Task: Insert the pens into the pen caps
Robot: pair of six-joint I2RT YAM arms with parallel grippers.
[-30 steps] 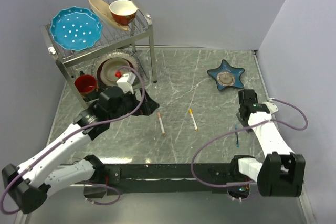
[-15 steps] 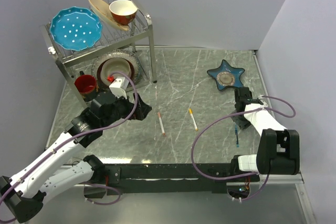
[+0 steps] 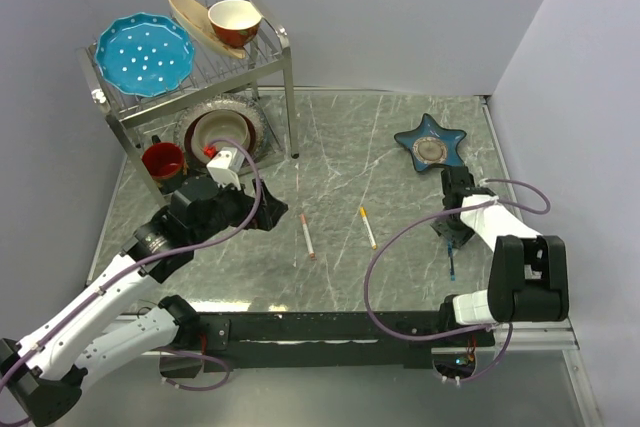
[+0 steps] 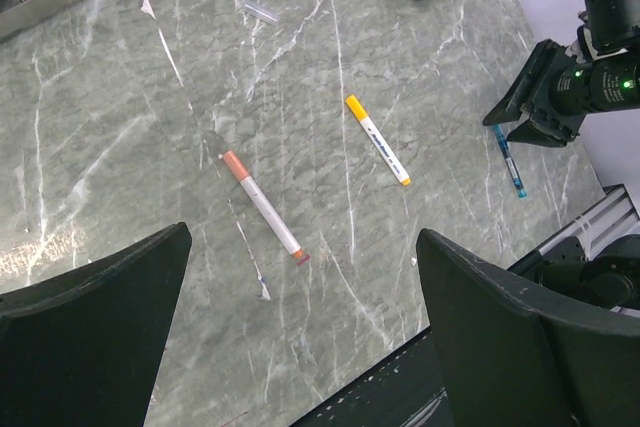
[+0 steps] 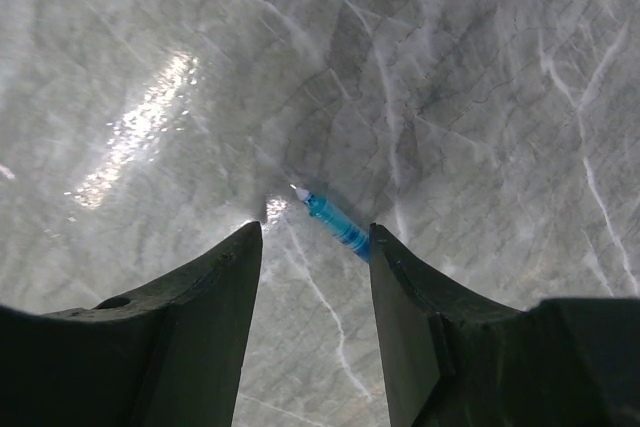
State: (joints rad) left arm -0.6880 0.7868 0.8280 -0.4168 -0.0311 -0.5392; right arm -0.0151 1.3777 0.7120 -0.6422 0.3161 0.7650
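- Three in all, flat on the table [image 3: 400, 157] and apart: pink pen [image 3: 307, 235] near the middle, orange pen [image 3: 368, 228] at its 3 o'clock, blue pen [image 3: 452, 265] at 4 o'clock of that.
- Left fingers [image 4: 90, 317] spread wide, holding nothing, pink pen at their 4 o'clock from above.
- Right fingers [image 5: 180, 317] spread, empty, blue pen's tip between them.
- One star dish [image 3: 430, 144] at their 12 o'clock.

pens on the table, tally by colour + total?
white pen with pinkish-red end: 1
white pen with orange end: 1
blue pen: 1
Total: 3 pens
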